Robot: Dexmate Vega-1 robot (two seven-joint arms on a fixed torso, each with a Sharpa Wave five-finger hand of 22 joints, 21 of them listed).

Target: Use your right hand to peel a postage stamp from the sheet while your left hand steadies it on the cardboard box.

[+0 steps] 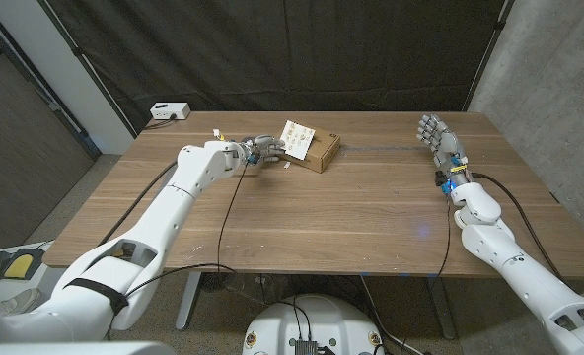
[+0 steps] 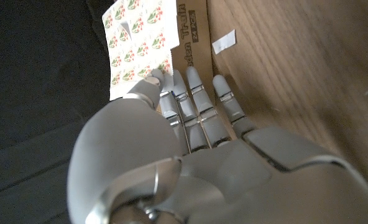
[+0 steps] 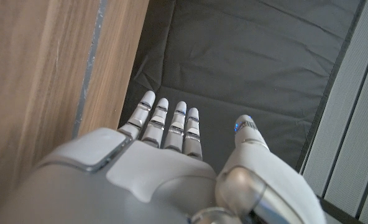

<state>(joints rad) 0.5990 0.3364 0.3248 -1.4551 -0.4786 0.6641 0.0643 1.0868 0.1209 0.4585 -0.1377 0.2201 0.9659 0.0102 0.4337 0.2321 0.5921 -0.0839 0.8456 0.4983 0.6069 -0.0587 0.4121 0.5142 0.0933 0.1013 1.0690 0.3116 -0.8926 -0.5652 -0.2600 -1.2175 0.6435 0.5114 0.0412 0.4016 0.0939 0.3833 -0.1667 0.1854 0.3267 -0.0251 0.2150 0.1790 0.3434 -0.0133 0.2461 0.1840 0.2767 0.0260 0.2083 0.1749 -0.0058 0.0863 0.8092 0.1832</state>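
Note:
A flat cardboard box point(image 1: 317, 152) lies at the table's far middle. On it the stamp sheet point(image 1: 296, 133) with flower stamps leans out past the box's edge. My left hand point(image 1: 259, 150) reaches the box from its left side. In the left wrist view its thumb tip point(image 2: 153, 77) sits on the near corner of the stamp sheet point(image 2: 136, 38), pinching it against the fingers point(image 2: 193, 84) that lie along the cardboard box point(image 2: 199, 28). One stamp's corner curls up. My right hand point(image 1: 438, 137) stands far off to the right, fingers point(image 3: 166, 121) straight and apart, holding nothing.
A small white scrap point(image 1: 285, 165) lies on the table point(image 1: 371, 212) just in front of the box, also seen as a white scrap point(image 2: 223, 42) beside the box. A white power strip point(image 1: 169, 111) sits at the far left corner. Black curtain hangs behind.

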